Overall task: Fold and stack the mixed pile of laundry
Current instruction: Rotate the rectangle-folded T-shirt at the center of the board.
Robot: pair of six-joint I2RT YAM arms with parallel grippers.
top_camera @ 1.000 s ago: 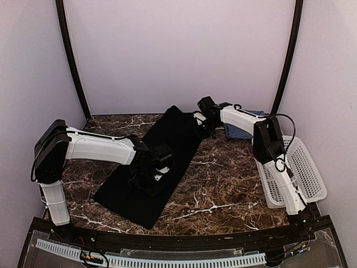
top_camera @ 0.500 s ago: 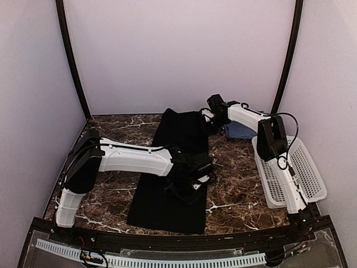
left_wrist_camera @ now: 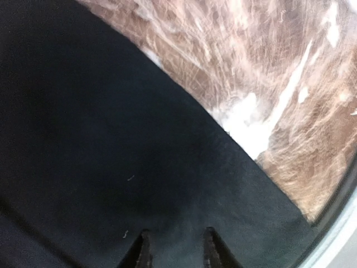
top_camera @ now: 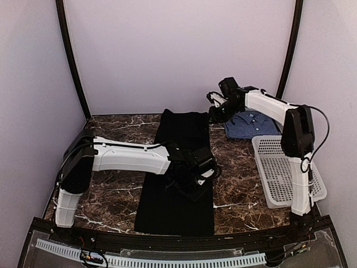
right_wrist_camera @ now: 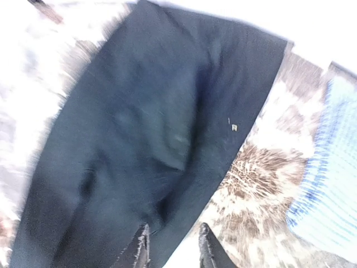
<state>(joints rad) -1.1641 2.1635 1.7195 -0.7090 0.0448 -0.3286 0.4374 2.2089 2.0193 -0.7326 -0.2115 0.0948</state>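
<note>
Left tool [left_wrist_camera: 175, 245] and right tool [right_wrist_camera: 173, 243] hang released above black garment [top_camera: 173, 212]; basket [top_camera: 290, 184] shows only overhead.

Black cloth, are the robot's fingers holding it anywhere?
Nothing seems held. The long plain black cloth garment lies flat; the left fingers stand parted over its near half, the right fingers hang open above its far right corner.

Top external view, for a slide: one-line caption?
Plain black garment spread flat on dark marble table, left gripper and right gripper open above it; blue-checked shirt beside white perforated basket.
</note>
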